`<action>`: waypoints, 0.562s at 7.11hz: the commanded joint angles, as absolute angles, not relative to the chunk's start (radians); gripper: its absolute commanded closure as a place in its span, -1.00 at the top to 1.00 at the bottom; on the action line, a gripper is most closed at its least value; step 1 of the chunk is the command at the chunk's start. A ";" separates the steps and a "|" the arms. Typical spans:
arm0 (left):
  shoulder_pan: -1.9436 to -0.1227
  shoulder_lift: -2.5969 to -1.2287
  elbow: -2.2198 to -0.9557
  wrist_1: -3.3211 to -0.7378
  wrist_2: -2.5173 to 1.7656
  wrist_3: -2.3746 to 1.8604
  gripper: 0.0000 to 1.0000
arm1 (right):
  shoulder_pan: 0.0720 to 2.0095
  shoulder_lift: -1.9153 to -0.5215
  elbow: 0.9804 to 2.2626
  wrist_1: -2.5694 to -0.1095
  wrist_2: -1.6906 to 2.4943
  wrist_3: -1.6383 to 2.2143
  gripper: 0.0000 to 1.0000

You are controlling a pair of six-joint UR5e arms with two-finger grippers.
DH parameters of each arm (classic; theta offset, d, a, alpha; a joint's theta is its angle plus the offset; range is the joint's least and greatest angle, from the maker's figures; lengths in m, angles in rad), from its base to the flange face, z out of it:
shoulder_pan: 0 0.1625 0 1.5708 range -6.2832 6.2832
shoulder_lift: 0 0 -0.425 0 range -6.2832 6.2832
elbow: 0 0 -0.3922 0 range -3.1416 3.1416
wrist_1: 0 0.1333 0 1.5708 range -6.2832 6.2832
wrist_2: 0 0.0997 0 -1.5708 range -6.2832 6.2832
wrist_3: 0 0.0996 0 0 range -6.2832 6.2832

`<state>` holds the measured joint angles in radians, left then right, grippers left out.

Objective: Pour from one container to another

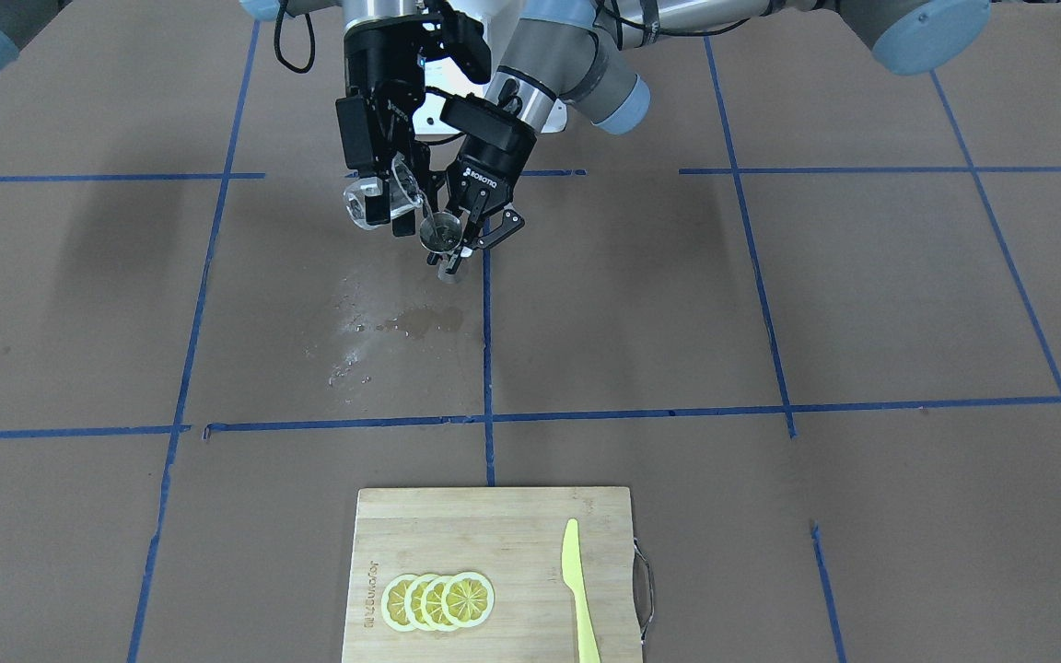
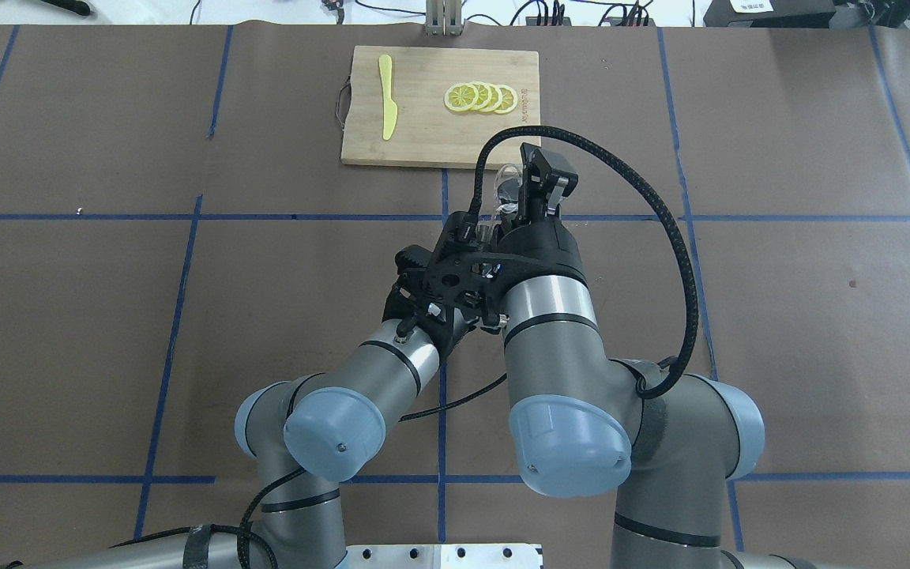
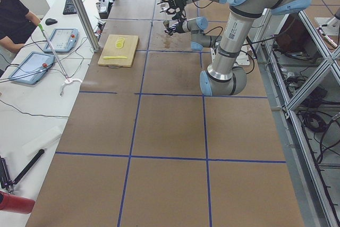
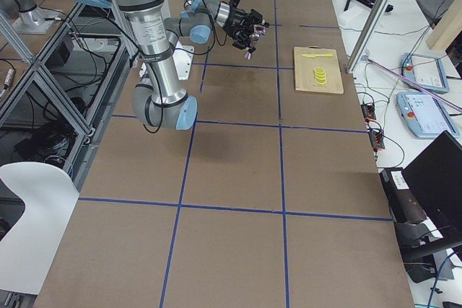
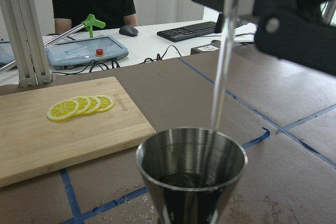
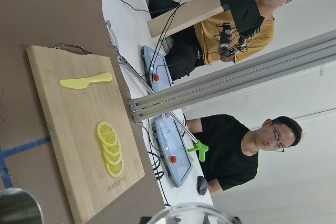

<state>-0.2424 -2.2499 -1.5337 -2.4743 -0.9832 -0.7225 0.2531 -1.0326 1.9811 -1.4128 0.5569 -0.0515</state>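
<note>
My right gripper point(image 1: 390, 198) is shut on the small clear glass cup point(image 1: 372, 201), held tilted above the table. A thin stream of water point(image 5: 220, 72) runs from the cup into the shiny steel jigger point(image 1: 439, 233). My left gripper point(image 1: 466, 247) is shut on the jigger, holding it upright just beside and below the cup. The left wrist view shows the jigger point(image 5: 191, 174) close up with liquid inside. The right wrist view shows the glass rim point(image 6: 184, 213) and the jigger's rim point(image 6: 18, 206) at its edge. From overhead the arms hide the jigger; the glass point(image 2: 507, 186) peeks out.
A wet patch point(image 1: 402, 322) lies on the brown table under the grippers. A wooden cutting board point(image 1: 512, 534) with lemon slices point(image 1: 438, 600) and a yellow plastic knife point(image 1: 578, 589) sits at the far edge. Operators sit beyond the table.
</note>
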 commanded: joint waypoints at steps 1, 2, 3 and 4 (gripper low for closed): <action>-0.242 -2.250 -1.532 -2.474 -0.983 -0.723 -1.00 | 0.253 -1.032 1.973 -1.413 0.542 -0.058 -1.00; -0.242 -2.250 -1.532 -2.474 -0.983 -0.723 -1.00 | 0.253 -1.031 1.973 -1.413 0.535 -0.077 -1.00; -0.242 -2.249 -1.532 -2.474 -0.983 -0.723 -1.00 | 0.253 -1.031 1.974 -1.413 0.534 -0.080 -1.00; -0.242 -2.249 -1.532 -2.474 -0.983 -0.723 -1.00 | 0.253 -1.031 1.973 -1.413 0.528 -0.080 -1.00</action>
<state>-0.2424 -2.2495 -1.5324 -2.4743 -0.9833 -0.7225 0.2531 -1.0311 1.9736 -1.4128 0.5338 -0.0768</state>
